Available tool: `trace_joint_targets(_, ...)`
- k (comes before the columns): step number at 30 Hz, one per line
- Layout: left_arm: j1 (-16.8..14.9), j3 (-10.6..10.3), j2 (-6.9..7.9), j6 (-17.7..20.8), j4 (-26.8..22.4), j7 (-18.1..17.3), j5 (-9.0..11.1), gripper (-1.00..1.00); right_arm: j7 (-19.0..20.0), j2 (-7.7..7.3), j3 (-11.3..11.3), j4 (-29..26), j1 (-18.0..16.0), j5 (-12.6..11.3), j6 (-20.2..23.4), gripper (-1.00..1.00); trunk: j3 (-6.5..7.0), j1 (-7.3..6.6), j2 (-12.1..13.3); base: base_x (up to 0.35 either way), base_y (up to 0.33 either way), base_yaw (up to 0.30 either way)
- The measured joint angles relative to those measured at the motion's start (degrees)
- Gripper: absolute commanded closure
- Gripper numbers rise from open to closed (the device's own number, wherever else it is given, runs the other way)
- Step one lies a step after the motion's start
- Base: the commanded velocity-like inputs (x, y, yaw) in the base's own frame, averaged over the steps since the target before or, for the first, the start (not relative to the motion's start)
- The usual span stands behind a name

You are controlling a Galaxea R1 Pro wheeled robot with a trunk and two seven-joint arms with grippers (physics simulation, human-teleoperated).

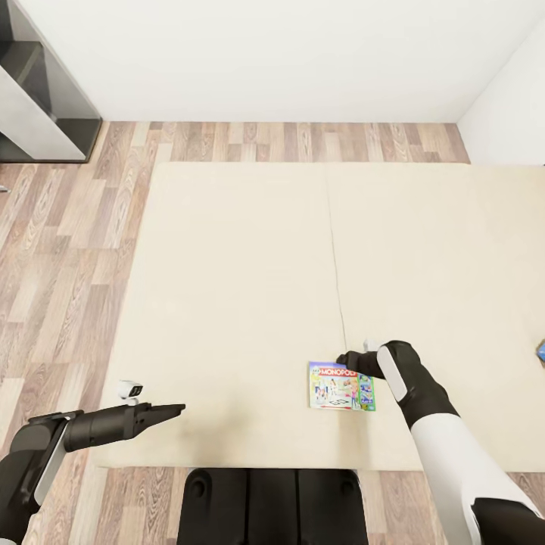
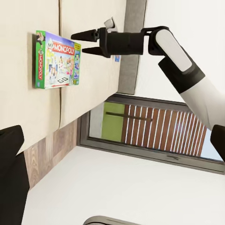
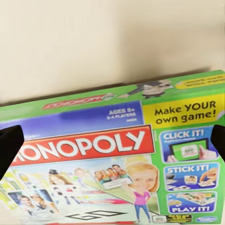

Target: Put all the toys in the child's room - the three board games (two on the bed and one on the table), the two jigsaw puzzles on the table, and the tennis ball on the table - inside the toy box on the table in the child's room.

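Hovering, right gripper (image 2: pixel 84 42): I have it poised just over the far edge of the Monopoly box (image 1: pixel 341 386), jaws spread apart and empty, fingers aimed down at the bed so they can straddle that edge.
Grip state, right: open wide, nothing between the fingertips (image 3: pixel 10 143); in the right wrist view the dark tips sit at either side of the lid, which I read as lined up for a pinch across the box.
Monopoly box: lying flat, lid up, on the bed (image 1: pixel 250 288), near its front edge and across the centre seam; it is the landmark I steer by.
Left gripper (image 1: pixel 172 411): parked well to the left of the Monopoly box, over the bed's front corner; is wide open and carries nothing, kept clear so the arms don't cross.
Blue item (image 1: pixel 541 350): far right of the Monopoly box, cut by the frame; I cannot tell what it is.
Toy box: not something I can place from here.
Step, my judgement: first pickup, barely begun.
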Motion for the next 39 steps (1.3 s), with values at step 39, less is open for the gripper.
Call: trace_joint_targets(39, 0.0, 0.0, -0.08, 0.0, 0.0, 0.0, -0.1, -1.0, 1.2, -2.32, 0.4, 0.0, 0.2, 0.1, -0.1, -1.0, 0.06, 0.0, 0.0, 0.0, 0.0, 0.0)
